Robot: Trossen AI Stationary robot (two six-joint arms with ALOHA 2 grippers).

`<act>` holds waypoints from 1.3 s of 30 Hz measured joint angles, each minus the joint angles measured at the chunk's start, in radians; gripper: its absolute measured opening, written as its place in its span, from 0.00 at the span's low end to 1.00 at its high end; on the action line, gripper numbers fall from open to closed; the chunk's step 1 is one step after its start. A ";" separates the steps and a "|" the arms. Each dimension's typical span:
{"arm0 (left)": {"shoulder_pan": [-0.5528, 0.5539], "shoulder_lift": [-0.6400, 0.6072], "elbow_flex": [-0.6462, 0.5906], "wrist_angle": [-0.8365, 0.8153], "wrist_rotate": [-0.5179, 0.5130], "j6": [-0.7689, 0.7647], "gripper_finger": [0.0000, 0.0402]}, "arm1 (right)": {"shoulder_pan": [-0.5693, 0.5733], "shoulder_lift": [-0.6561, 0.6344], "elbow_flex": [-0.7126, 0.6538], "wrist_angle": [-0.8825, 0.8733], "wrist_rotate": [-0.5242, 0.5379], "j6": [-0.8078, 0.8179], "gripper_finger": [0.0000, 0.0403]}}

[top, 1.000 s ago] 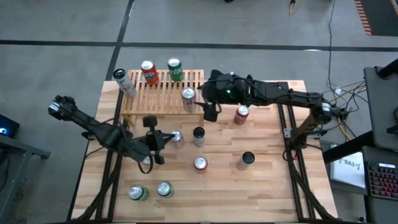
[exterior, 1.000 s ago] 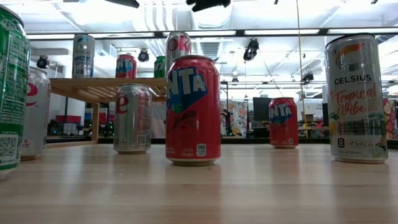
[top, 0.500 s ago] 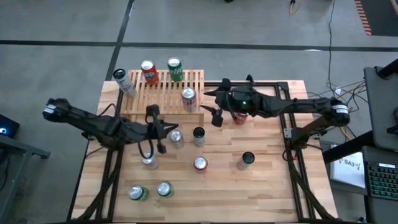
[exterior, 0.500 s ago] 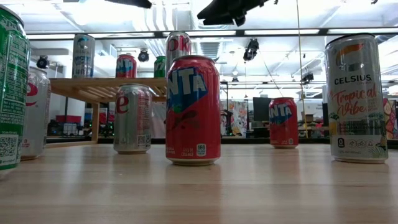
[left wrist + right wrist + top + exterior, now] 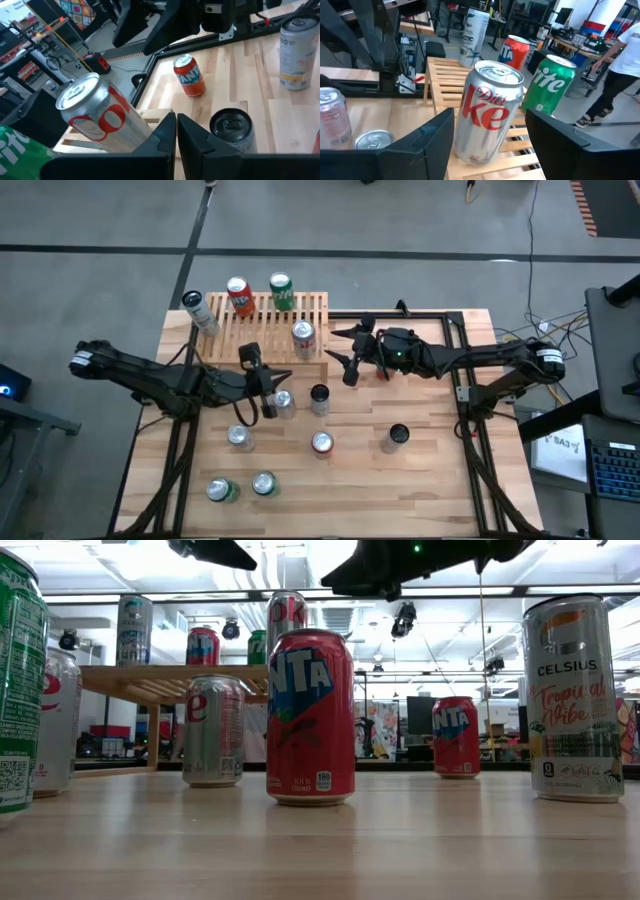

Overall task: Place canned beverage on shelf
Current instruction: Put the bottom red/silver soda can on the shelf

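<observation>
The shelf [image 5: 262, 330], a light-wood slatted rack, stands at the table's far left. A silver Diet Coke can [image 5: 303, 338] stands upright on its right part, on its base [image 5: 480, 157]. Along the shelf's far edge stand a white can [image 5: 200, 310], a red can [image 5: 240, 295] and a green can [image 5: 282, 290]. My right gripper [image 5: 343, 355] is open just right of the Diet Coke can, its fingers [image 5: 427, 135] level with it and apart from it. My left gripper [image 5: 280, 378] is shut and holds nothing, in the air near the shelf's near edge.
Loose cans stand on the table: a dark-topped one [image 5: 318, 395], silver ones [image 5: 283, 402] [image 5: 240, 438], a red one [image 5: 322, 442], a Celsius can [image 5: 397, 435], two near the front left [image 5: 222, 490]. A Fanta can [image 5: 189, 75] stands under my right arm. A person [image 5: 620, 60] is walking beyond the table.
My right gripper has drawn back from the Diet Coke can toward the table's right edge, and the arm has sunk lower and levelled out. The can stays upright on the shelf. My left gripper, still shut, has swung toward the right and the far edge, nearer the shelf.
</observation>
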 joint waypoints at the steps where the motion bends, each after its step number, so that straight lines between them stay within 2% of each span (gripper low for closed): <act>1: 0.000 0.006 0.000 0.000 0.000 -0.003 0.00 | 0.000 0.000 -0.003 0.001 0.003 -0.005 0.57; 6: 0.000 0.036 0.000 0.001 0.000 -0.008 0.00 | 0.000 0.006 0.005 -0.001 0.097 -0.070 0.57; 9: 0.000 0.052 0.000 0.001 -0.001 -0.008 0.00 | -0.001 0.008 0.011 -0.004 0.119 -0.069 0.57; 18: 0.000 0.089 0.000 0.000 -0.115 0.003 0.00 | 0.000 0.008 0.023 0.002 0.124 -0.042 0.57; 24: 0.009 0.087 0.000 0.001 -0.116 0.036 0.00 | 0.000 0.008 0.023 -0.001 0.127 0.002 0.55; 39: 0.064 0.139 0.001 0.027 -0.076 0.048 0.00 | -0.003 0.038 0.023 0.002 0.127 -0.006 0.45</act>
